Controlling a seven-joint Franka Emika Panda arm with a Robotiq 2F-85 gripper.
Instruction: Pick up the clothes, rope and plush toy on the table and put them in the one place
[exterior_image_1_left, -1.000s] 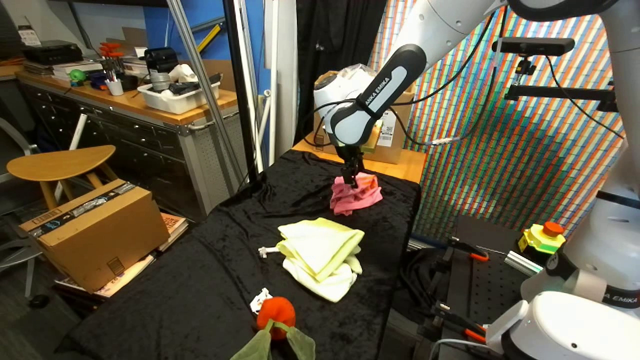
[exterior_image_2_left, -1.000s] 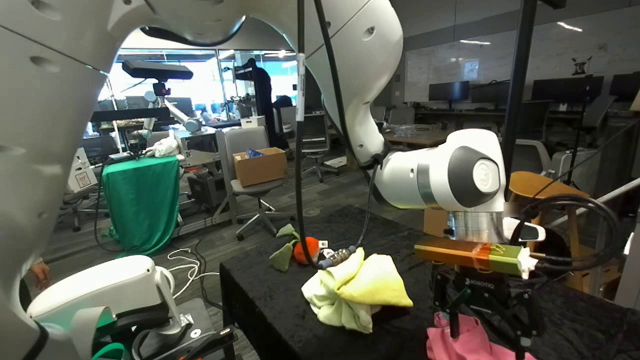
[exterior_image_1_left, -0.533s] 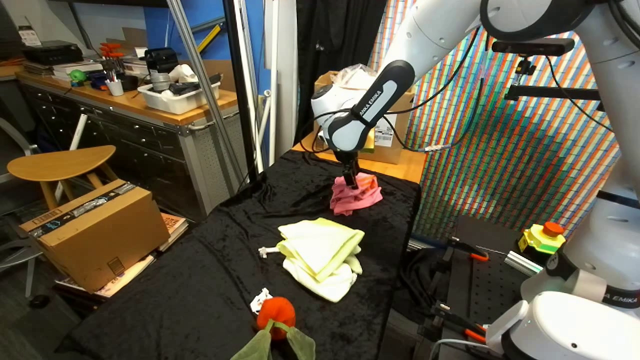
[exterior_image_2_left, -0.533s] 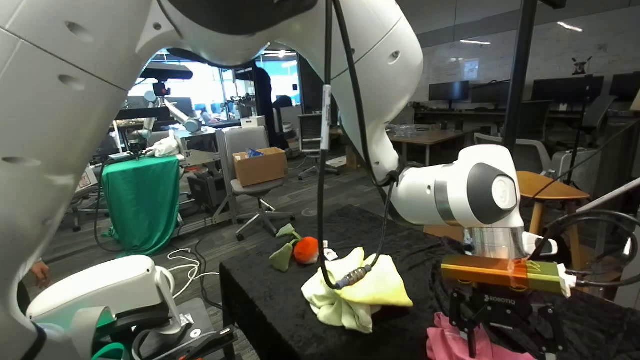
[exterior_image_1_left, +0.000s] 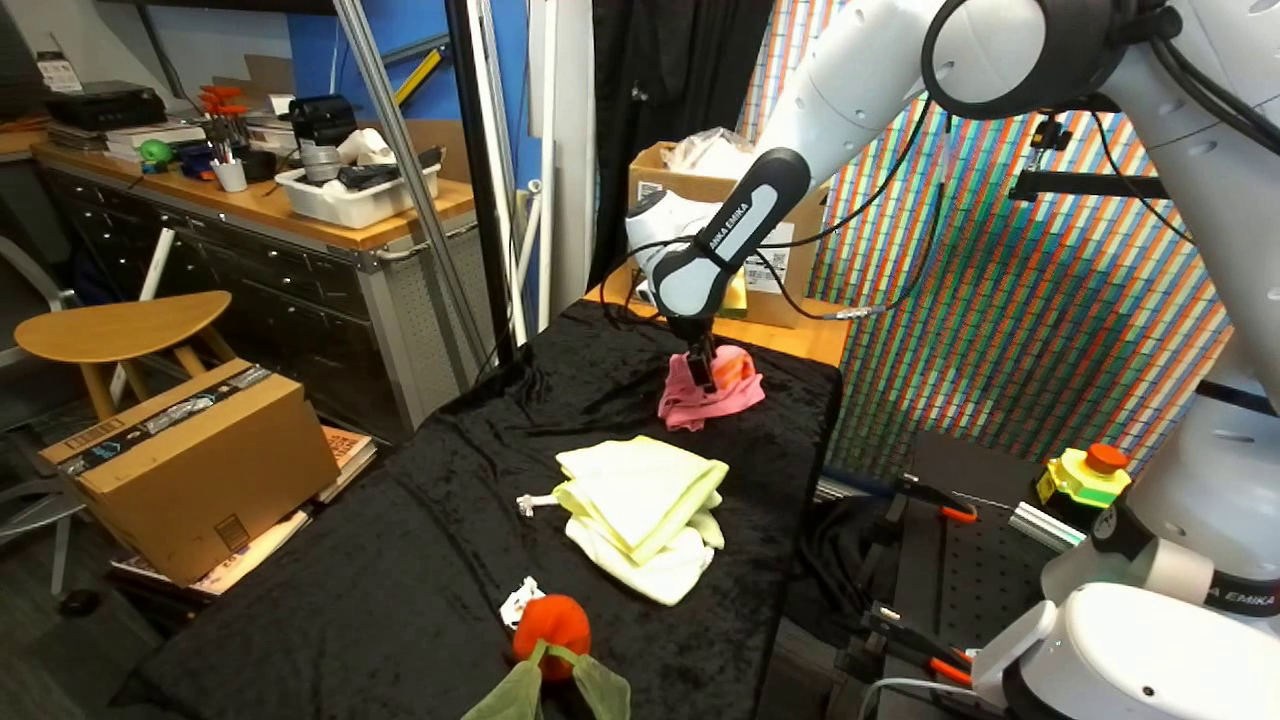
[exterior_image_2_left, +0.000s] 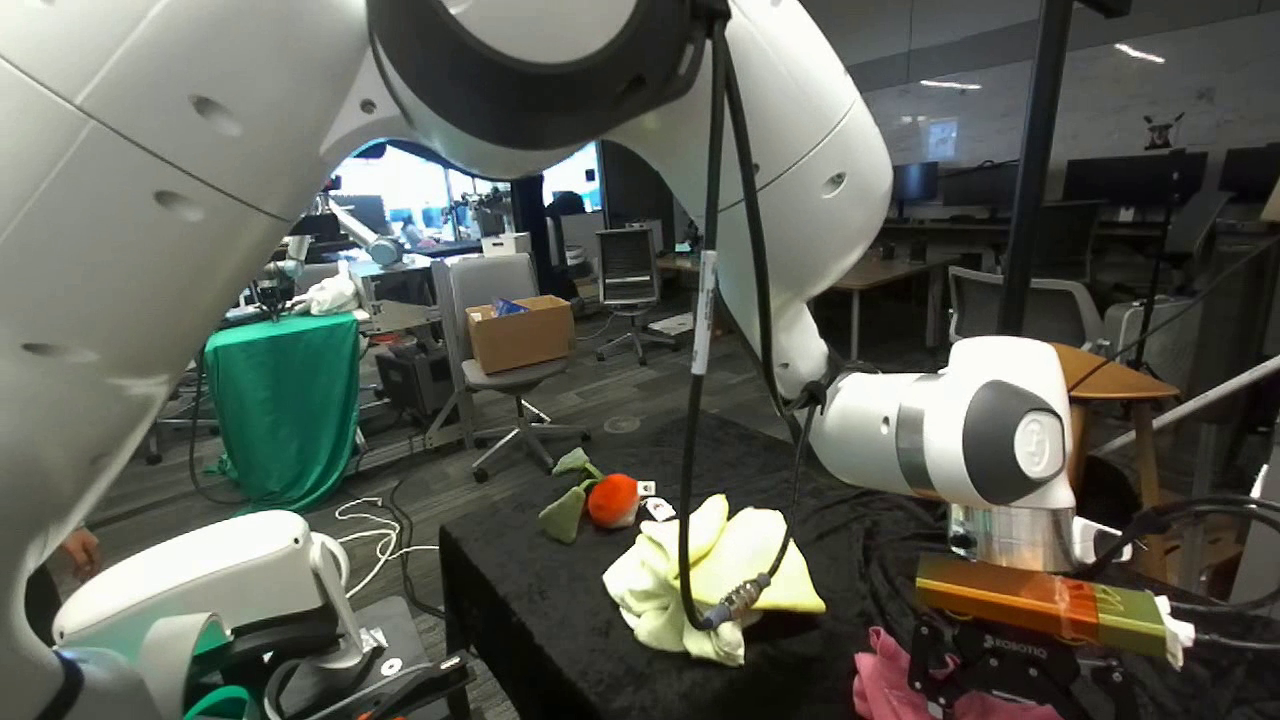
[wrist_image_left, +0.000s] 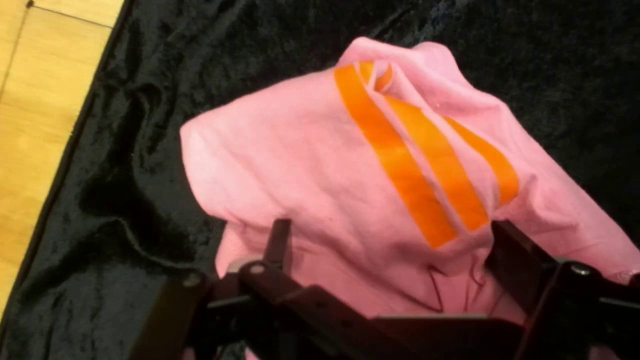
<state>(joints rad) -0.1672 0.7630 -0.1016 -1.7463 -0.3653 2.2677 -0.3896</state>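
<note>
blue wall (exterior_image_1_left: 425, 25) | wooden stool (exterior_image_1_left: 120, 325) | grey floor (exterior_image_2_left: 635, 392) | bright windows (exterior_image_2_left: 410, 178)

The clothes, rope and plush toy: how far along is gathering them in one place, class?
Apparently done: a knotted white rope end pokes out from the yellow cloth, so those two look gathered. In hand: the end effector is at the orange-striped pink cloth, jaws apart, some of it between them. Left: gripping and moving that cloth, and the red plush toy, which lies apart.
</note>
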